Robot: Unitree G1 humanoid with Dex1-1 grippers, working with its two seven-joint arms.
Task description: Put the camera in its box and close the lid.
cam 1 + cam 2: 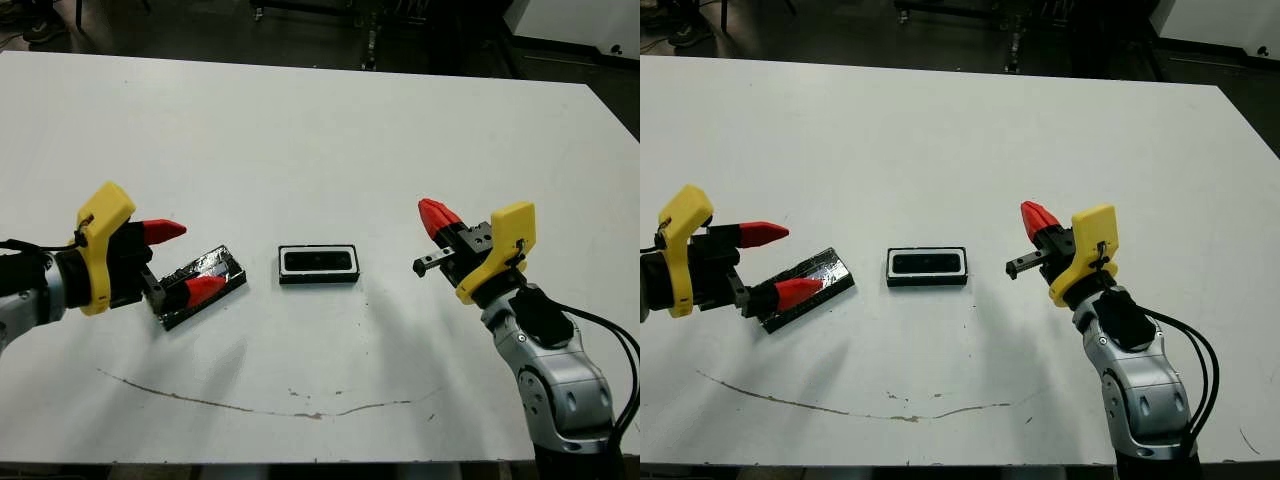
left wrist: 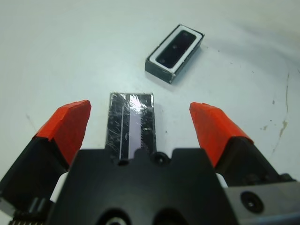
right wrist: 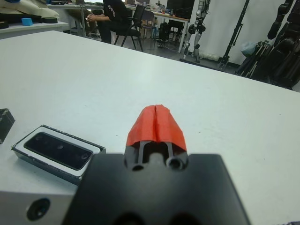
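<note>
White counter, bare apart from a thin brown streak along its near edge. At centre, the box, black outside with a white lining, long axis crosswise, with the dark camera lying flat inside. To its left lies the lid, glossy black, angled, uncovered; the left gripper is spread wide above it, and the right gripper, fingers pressed together and empty, hangs right of the box.

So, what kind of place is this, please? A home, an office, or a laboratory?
Most likely a robotics laboratory or workshop. Beyond the white table, the right wrist view shows robot bodies on stands, a person seated at a desk, and dark equipment along the wall.
</note>
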